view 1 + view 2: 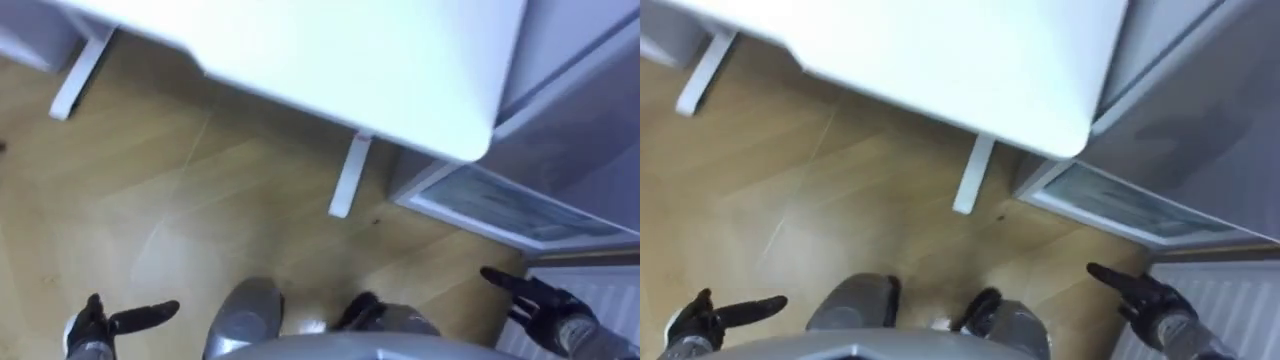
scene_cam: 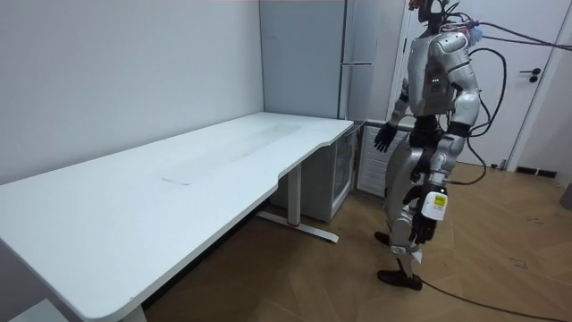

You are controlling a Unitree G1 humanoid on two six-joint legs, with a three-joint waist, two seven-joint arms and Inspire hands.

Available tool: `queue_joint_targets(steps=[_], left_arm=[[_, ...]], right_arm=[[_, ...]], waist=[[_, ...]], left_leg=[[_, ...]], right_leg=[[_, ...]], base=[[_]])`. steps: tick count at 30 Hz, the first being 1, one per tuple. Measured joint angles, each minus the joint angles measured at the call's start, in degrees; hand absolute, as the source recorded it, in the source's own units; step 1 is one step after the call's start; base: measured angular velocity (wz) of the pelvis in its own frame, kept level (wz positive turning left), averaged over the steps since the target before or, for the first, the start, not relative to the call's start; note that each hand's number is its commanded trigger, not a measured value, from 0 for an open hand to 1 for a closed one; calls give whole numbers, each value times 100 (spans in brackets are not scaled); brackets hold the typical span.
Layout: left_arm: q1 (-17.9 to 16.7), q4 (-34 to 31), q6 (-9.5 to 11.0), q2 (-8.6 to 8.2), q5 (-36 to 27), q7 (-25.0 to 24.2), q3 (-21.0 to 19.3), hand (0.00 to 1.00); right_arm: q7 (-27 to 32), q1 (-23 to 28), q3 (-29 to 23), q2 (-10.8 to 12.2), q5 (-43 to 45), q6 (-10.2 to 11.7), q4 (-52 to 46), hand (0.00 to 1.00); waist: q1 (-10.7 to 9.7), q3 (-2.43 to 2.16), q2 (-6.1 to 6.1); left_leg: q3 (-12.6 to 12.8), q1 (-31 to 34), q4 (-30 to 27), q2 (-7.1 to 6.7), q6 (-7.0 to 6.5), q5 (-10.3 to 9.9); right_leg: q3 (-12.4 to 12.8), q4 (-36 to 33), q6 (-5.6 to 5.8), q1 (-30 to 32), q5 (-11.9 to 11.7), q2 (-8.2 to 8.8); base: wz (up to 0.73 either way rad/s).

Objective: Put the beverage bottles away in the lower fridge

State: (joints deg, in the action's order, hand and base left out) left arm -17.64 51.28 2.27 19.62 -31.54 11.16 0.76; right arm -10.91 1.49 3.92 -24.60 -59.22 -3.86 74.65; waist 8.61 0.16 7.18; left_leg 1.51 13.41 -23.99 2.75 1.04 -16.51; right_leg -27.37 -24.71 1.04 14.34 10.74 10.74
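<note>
A long white desk [image 2: 134,206] stands on the wooden floor [image 2: 313,277], a white door [image 2: 545,116] beyond.

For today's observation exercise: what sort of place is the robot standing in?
Probably an office-like room rather than a kitchen: a long white desk, a tall grey fridge, a low glass-doored fridge beside the desk, and wood flooring.

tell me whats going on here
The robot stands on the wood floor at the corner of the white desk, close to the low glass-door fridge, whose door looks shut. Its left hand and right hand are both open and hold nothing.
</note>
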Motion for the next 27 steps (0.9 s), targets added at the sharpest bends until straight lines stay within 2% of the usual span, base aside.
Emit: queue_joint_targets(steps=[1,4,6,9,11,14,16,18,22,27], left_arm=[[-96,-11,-1,-68,-4,33,-233,0],[-214,-19,-34,-125,81,128,-521,0],[-247,-20,-55,-133,190,192,-544,0],[-293,-66,-88,-148,238,333,-559,0],[-327,-57,-105,-214,230,399,-803,0],[-368,-58,-117,-298,283,456,-1148,0],[-379,-70,-128,-306,443,463,-1329,0],[-338,-72,-177,-302,539,488,-1432,0],[-241,-147,-379,-311,643,498,-1424,0],[-187,-313,-359,-280,1121,499,-1429,0]], right_arm=[[156,142,-307,-1,2,1,-126,0],[500,339,-772,-4,258,-4,-321,0],[782,433,-1096,-18,806,-62,-662,0],[1253,489,-1362,-64,1537,-85,-1268,0],[1659,496,-1621,-172,2156,-204,-1969,0],[2279,531,-2036,-400,2761,-190,-2838,0],[2629,534,-2267,-447,3123,-159,-3365,0],[2944,534,-2387,-486,3425,-63,-3656,0],[3474,531,-2490,-560,3593,4,-3818,0],[3607,508,-2562,-658,3728,24,-3335,0]], waist=[[-76,4,16],[-275,6,131],[-397,2,180],[-636,-1,190],[-722,0,211],[-901,4,189],[-1001,-19,198],[-1066,-21,215],[-1164,-18,201],[-1238,-22,182]], left_leg=[[70,-280,184,18,1,2],[181,-752,436,59,5,-1],[273,-914,542,70,6,-2],[355,-1148,653,81,8,-4],[599,-1454,872,91,7,-2],[724,-1693,1018,89,5,2],[765,-1723,1044,99,14,10],[793,-1721,1044,120,19,13],[849,-1700,1048,181,26,13],[879,-1722,1059,180,25,12]], right_leg=[[51,143,36,-212,-26,-63],[142,322,73,-571,-39,-161],[275,351,84,-637,-45,-200],[442,425,112,-774,-67,-267],[705,421,117,-839,-71,-313],[862,424,123,-949,-73,-343],[936,434,124,-951,-74,-370],[985,480,121,-946,-85,-416],[1050,705,120,-991,-192,-513],[1076,713,125,-999,-195,-513]], base=[[-25],[-21],[-23],[-26],[-49],[-26],[-14],[-9],[-7],[-1]])
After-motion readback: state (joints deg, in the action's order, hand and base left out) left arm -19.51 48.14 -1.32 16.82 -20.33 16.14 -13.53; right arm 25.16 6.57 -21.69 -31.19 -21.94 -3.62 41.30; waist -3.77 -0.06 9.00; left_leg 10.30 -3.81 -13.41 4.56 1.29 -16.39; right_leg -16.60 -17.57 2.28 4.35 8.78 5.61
